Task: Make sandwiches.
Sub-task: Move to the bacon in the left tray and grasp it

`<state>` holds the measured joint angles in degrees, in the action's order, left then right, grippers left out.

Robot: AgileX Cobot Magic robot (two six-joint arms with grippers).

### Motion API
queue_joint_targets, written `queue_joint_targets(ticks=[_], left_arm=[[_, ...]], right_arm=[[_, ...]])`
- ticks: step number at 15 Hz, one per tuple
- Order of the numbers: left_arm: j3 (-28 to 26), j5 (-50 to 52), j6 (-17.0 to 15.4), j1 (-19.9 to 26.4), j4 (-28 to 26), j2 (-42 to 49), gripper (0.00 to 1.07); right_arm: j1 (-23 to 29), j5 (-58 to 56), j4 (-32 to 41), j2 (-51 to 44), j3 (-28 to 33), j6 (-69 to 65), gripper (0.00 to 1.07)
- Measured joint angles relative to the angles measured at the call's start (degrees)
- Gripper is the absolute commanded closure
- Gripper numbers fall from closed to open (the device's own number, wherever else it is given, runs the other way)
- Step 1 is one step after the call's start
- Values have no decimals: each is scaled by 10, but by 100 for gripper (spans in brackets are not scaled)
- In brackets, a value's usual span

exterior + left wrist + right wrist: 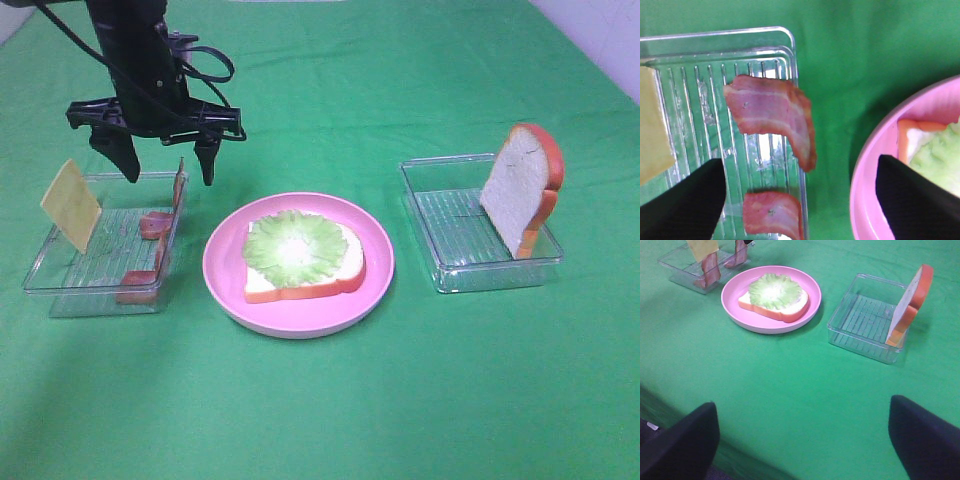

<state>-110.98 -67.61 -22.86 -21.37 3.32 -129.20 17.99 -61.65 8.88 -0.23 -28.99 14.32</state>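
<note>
Assembly, as I judge it, stands at two layers: bread slice [305, 287] and lettuce [295, 248] lie on the pink plate [222, 285], bacon strips [772, 112] and cheese [70, 205] sit in the left tray [42, 290], second slice [518, 195] in the right tray [422, 205]; left gripper [170, 175] hangs spread and empty above the bacon strips, right gripper [805, 440] likewise spread, holding nothing.

**Surfaces in front of you**

You're working on a matt green cloth [430, 400]. The pink plate [222, 262] looks like smooth, faintly glossy plastic. The left tray [40, 285] and the right tray [450, 278], either side of the plate, are clear, ribbed, shiny plastic. On the plate, the bread slice [310, 290] and lettuce [295, 248] look matt. So do the bacon strip [772, 112] and cheese square [70, 205]. Your left gripper [170, 178] is matt black.
</note>
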Motion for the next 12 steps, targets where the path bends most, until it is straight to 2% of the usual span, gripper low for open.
queue_joint_targets(ticks=[5,6,8,12], left_arm=[[-6,5,-4,2,-4,-21,32],[-6,12,-4,3,-4,-21,35],[-6,19,-4,3,-3,-22,48],[-6,19,-4,3,-3,-30,52]], right_arm=[[0,0,0,0,0,0,23],[0,0,0,0,0,0,23],[0,0,0,0,0,0,23],[0,0,0,0,0,0,23]])
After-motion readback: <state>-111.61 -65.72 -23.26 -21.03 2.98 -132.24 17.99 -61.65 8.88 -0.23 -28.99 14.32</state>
